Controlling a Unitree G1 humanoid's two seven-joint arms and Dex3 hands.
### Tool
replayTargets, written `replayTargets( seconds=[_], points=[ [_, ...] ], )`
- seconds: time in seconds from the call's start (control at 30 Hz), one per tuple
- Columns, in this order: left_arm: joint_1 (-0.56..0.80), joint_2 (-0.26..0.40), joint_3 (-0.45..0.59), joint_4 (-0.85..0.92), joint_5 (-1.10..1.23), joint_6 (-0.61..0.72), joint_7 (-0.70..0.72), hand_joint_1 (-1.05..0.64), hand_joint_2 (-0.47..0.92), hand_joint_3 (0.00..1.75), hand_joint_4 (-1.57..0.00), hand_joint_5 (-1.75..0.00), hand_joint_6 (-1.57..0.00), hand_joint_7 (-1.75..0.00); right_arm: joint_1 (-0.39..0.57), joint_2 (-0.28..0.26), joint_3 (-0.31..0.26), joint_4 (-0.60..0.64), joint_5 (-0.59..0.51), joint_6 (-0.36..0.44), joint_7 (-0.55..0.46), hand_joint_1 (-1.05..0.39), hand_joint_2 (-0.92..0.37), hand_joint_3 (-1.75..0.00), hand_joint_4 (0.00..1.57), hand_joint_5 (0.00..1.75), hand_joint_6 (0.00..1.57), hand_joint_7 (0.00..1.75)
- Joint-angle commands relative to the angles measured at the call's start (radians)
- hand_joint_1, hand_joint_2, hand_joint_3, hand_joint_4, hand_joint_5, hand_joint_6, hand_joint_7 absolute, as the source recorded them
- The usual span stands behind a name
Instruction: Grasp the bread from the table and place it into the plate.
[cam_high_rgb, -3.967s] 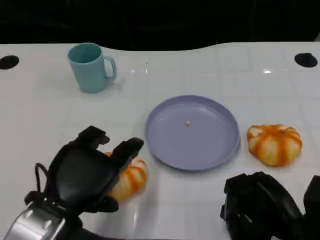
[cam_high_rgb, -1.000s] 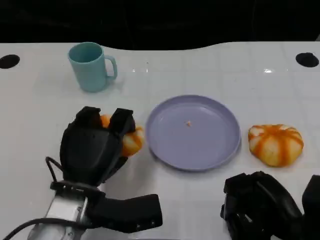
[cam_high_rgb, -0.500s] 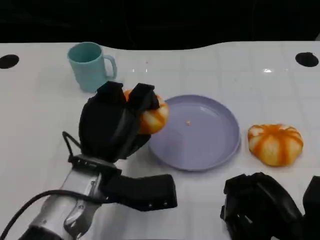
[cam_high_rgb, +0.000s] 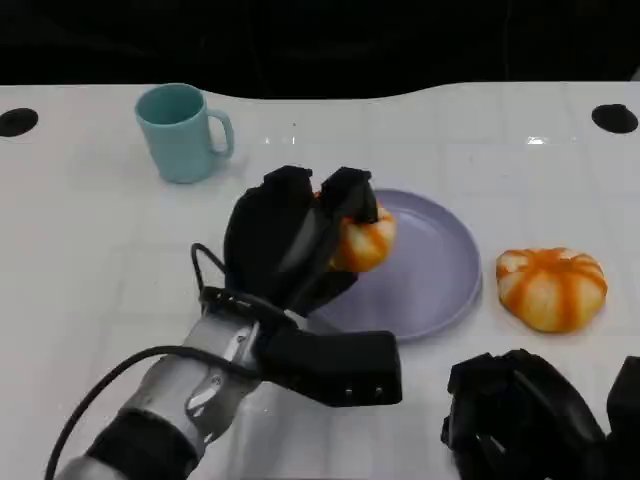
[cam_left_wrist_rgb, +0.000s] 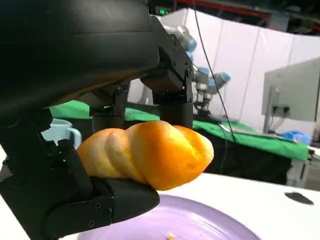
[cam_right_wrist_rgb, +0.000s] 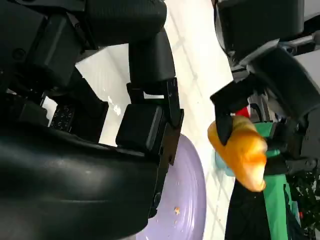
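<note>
Orange-striped bread roll (cam_high_rgb: 362, 240), looking soft and light, is hanging over the purple plate (cam_high_rgb: 440, 270) as I am pinching its rounded sides in my left hand (cam_high_rgb: 290, 245), fingers wrapping gently.

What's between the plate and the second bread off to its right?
Only bare white table, in the head view. The plate and that bread lie apart.

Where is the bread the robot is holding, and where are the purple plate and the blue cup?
held bread (cam_high_rgb: 362, 240): head view, its orange top.
purple plate (cam_high_rgb: 440, 265): head view, bare inside.
blue cup (cam_high_rgb: 178, 135): head view, its side wall.
</note>
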Motion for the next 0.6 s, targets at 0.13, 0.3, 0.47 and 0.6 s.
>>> replayTargets(
  seconds=[0.13,0.3,0.47,0.6],
  points=[
    [-0.1,-0.043,-0.023,0.12,-0.014,-0.01,-0.006,-0.32,0.18,1.55,-1.09,-1.75,-0.88,-1.75,0.008,-0.007,-0.008,-0.002,0.012,-0.011,0.006,-1.05,0.0,-1.4,1.53,1.31,1.57,0.99],
    [-0.147,-0.068,-0.039,0.193,-0.023,0.002,-0.032,-0.29,0.18,1.51,-1.1,-1.75,-0.88,-1.75,0.011,-0.007,-0.004,-0.009,0.006,-0.012,0.001,-1.05,-0.01,-1.39,1.52,1.3,1.57,0.99],
    [-0.171,-0.068,-0.032,0.213,-0.089,-0.018,-0.174,-0.39,0.38,1.24,-0.91,-1.64,-0.84,-1.18,0.011,-0.007,-0.002,-0.013,0.01,-0.011,0.005,-1.05,-0.01,-1.39,1.53,1.29,1.57,0.99],
    [-0.174,-0.053,-0.044,0.178,-0.096,0.007,-0.296,-0.45,0.54,0.85,-0.65,-1.62,-0.47,-0.72,0.007,-0.005,-0.004,-0.008,0.017,-0.006,0.009,-1.05,0.0,-1.38,1.53,1.29,1.57,0.99]
  ],
)
